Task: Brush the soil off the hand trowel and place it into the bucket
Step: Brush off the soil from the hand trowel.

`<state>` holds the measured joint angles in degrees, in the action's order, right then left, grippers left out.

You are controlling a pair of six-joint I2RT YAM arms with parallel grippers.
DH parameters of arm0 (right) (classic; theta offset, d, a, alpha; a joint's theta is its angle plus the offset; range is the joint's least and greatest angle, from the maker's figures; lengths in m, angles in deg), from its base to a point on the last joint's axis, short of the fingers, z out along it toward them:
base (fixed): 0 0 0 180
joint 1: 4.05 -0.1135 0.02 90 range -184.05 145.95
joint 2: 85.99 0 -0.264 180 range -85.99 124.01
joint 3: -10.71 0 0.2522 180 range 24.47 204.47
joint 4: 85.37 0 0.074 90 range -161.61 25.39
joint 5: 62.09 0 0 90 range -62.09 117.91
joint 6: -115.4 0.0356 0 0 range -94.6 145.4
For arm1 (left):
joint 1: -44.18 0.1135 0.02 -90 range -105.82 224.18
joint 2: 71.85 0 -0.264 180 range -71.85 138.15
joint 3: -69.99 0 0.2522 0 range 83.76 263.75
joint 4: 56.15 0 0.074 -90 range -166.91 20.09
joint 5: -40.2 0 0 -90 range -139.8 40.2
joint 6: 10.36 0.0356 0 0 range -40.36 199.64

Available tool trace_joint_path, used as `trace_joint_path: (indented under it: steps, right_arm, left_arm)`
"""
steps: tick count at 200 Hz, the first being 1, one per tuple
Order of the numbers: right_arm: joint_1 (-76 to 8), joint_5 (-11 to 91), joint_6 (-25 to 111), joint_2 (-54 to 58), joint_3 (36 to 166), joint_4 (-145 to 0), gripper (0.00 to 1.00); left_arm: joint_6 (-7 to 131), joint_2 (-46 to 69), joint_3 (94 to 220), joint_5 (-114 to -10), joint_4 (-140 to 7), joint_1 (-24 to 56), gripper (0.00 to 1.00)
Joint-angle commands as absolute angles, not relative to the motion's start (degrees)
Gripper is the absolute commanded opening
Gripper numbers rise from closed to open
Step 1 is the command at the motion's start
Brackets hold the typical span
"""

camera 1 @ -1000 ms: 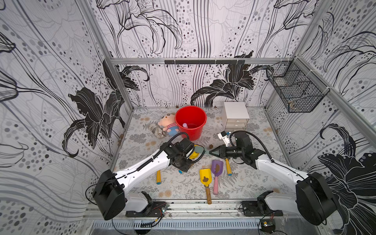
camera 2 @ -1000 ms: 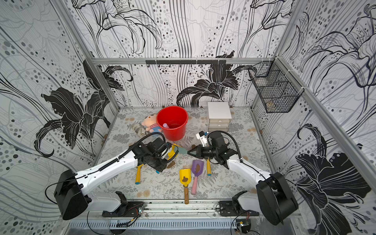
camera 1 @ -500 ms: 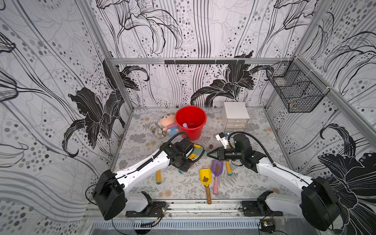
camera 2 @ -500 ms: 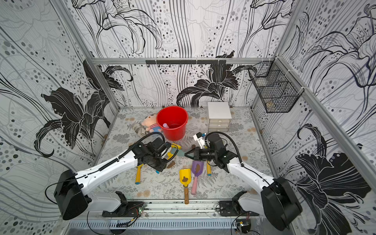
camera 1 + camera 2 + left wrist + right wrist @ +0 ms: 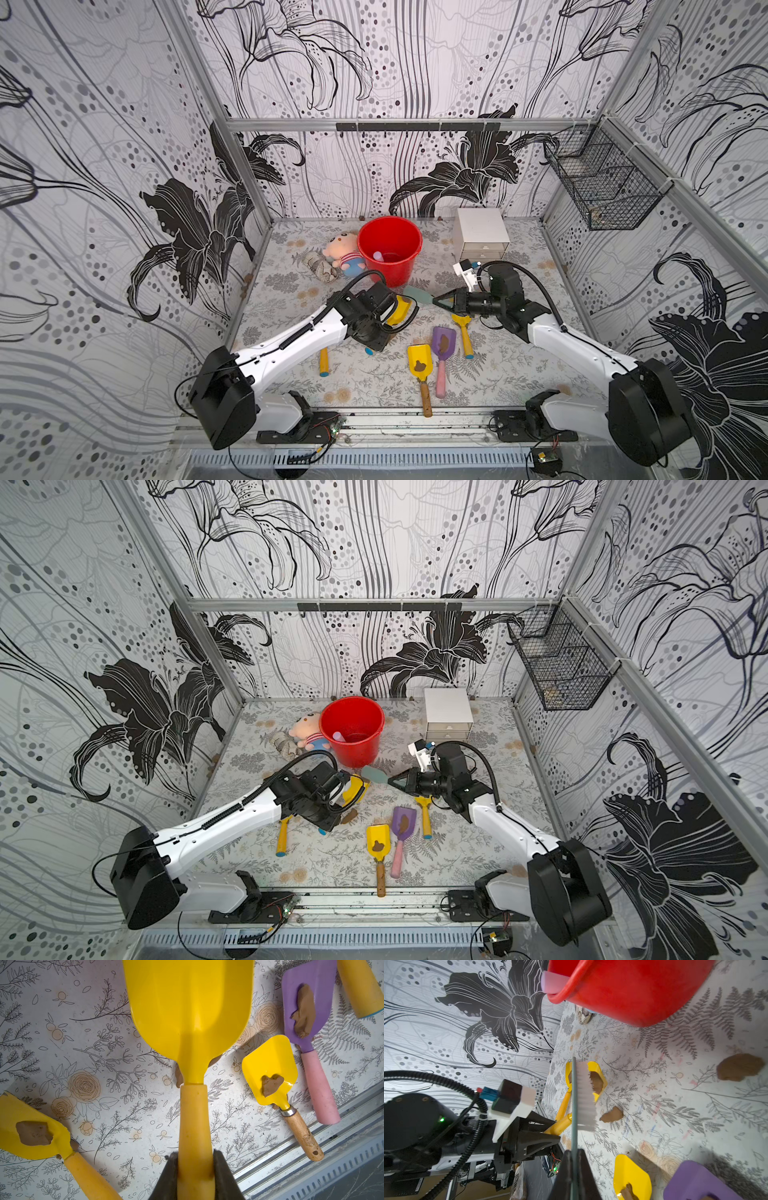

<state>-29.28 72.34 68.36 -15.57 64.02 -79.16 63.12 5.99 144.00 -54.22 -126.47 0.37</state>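
My left gripper [image 5: 195,1159] is shut on the yellow handle of a hand trowel [image 5: 191,1012]; its yellow blade shows no soil in the left wrist view. In both top views the blade [image 5: 400,309] [image 5: 353,789] hangs just in front of the red bucket [image 5: 390,270] [image 5: 353,754]. My right gripper [image 5: 436,300] [image 5: 574,1153] is shut on a thin brush [image 5: 583,1093] with white bristles; the brush head [image 5: 417,294] is close beside the blade's tip. Loose soil [image 5: 740,1067] lies on the table, with another clump [image 5: 611,1114] near the bristles.
Three more trowels lie in front: a purple one [image 5: 441,357] and a small yellow one [image 5: 420,365] with soil, and a yellow one [image 5: 463,332]. Another soiled yellow trowel [image 5: 33,1132] lies under my left arm. A white drawer box [image 5: 482,235] and a plush doll [image 5: 343,251] stand behind; a wire basket [image 5: 602,187] hangs on the right wall.
My right gripper has shifted slightly with the brush near the held trowel's blade. The left arm has hardly moved.
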Motion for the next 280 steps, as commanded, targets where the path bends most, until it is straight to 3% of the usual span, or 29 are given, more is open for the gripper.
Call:
trace_joint_path:
  steps: [1,69,112,164,221,280]
  right_arm:
    - [-32.03,71.84,69.98,-16.66,62.17,-80.42,0.0]
    - [-33.26,72.15,67.37,-9.22,64.73,-81.43,0.0]
    - [-25.98,73.56,64.21,-15.07,65.62,-74.89,0.0]
    - [-29.17,71.39,68.85,-19.65,61.44,-78.29,0.0]
    - [-37.94,69.85,71.02,-11.19,63.13,-85.0,0.0]
    - [-32.99,72.01,67.34,-6.1,66.4,-83.23,0.0]
  left_arm:
    - [62.83,6.11,144.47,-54.26,-124.76,0.82,0.0]
    - [62.38,5.52,143.82,-54.73,-124.83,0.78,0.0]
    - [62.23,5.28,143.51,-54.53,-124.93,0.94,0.0]
    - [62.41,6.11,144.04,-54.85,-124.92,0.93,0.0]
    - [62.42,6.11,144.22,-55.23,-124.93,0.94,0.0]
    - [62.33,5.83,143.48,-55.7,-124.99,0.89,0.0]
